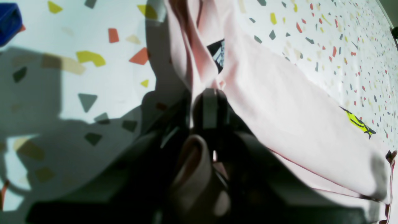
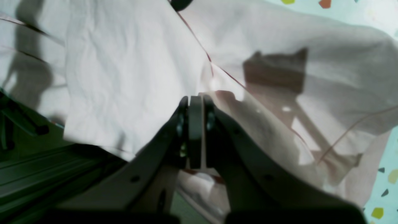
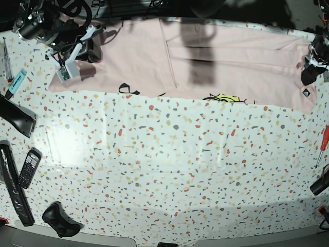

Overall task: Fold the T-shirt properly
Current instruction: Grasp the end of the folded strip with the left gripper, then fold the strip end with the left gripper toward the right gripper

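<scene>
The pale pink T-shirt (image 3: 205, 56) lies in a long band along the table's far edge, with bits of black lettering (image 3: 128, 90) and a yellow mark (image 3: 226, 98) at its near edge. My left gripper (image 1: 210, 93) is shut on a bunched fold of the shirt (image 1: 279, 102) at its right end; it also shows in the base view (image 3: 310, 69). My right gripper (image 2: 196, 100) is shut on the shirt's (image 2: 130, 68) edge at the left end, and shows in the base view (image 3: 69, 64).
A phone (image 3: 29, 167), long black bars (image 3: 13, 180) and a black controller (image 3: 60, 220) lie at the left and front left. A blue marker (image 3: 16, 82) is at the far left. A red screwdriver (image 3: 323, 144) lies at the right edge. A blue object (image 1: 9, 21) shows in the left wrist view.
</scene>
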You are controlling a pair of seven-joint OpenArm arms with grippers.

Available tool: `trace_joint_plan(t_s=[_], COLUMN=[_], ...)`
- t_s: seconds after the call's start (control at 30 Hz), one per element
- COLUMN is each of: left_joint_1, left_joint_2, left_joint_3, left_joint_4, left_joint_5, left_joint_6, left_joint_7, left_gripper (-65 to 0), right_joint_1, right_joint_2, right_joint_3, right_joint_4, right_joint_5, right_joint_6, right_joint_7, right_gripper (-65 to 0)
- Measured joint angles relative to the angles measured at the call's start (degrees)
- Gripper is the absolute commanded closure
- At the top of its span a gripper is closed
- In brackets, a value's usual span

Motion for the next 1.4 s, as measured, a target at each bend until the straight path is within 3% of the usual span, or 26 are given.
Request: trace_joint_plan(t_s=[0.2,0.4,0.5,0.63,0.77,0.87,1.1,1.23,1.4], left_joint_1=[0.1,-4.3,-5.1,-4.4,-2.5,-0.3,4.9,4.4,5.6], left_joint_2=[-1.0,-3.8,-4.3,-3.8,-3.1,0.7,15.1,18.2,22.7], left_joint_3=[0.0,-4.6,-7.2,-8.3,-8.4,-8.6,-7.7,-1.9,7.3], left_joint_4=[-0.1,-0.2,-0.2,-0.2,3.7,11.3,29.8,33.6,33.8], left_joint_5=[1.2,3.7,2.3,-5.4,-18.2,-21.2,-21.1,-21.0,-15.7], left_joint_6=[0.0,0.2,0.2,0.5,1.1,1.2,1.1,0.9,0.9], left_joint_7=[-6.2,-5.1,-1.3,5.7,13.9,17.4,18.2,18.2,19.1], left_gripper=[0.0,0.0,0.0,0.0,0.0,0.0,0.0,0.0,0.0], right_joint_1=[0.3,2.8,3.9,5.2,6.3,6.8,7.2,7.3,7.3], right_joint_2=[0.1,0.2,0.2,0.1,0.1,0.0,0.0,0.0,0.0], right_joint_3=[0.0,0.0,0.0,0.0,0.0,0.0,0.0,0.0,0.0], right_joint_4=[0.0,0.0,0.0,0.0,0.0,0.0,0.0,0.0,0.0], right_joint_5=[0.0,0.2,0.2,0.2,0.2,0.2,0.2,0.2,0.2], right_joint_6=[0.0,0.0,0.0,0.0,0.0,0.0,0.0,0.0,0.0], right_joint_7=[0.0,0.0,0.0,-0.1,-0.2,-0.2,-0.2,-0.2,-0.2], right_gripper=[0.0,0.0,0.0,0.0,0.0,0.0,0.0,0.0,0.0])
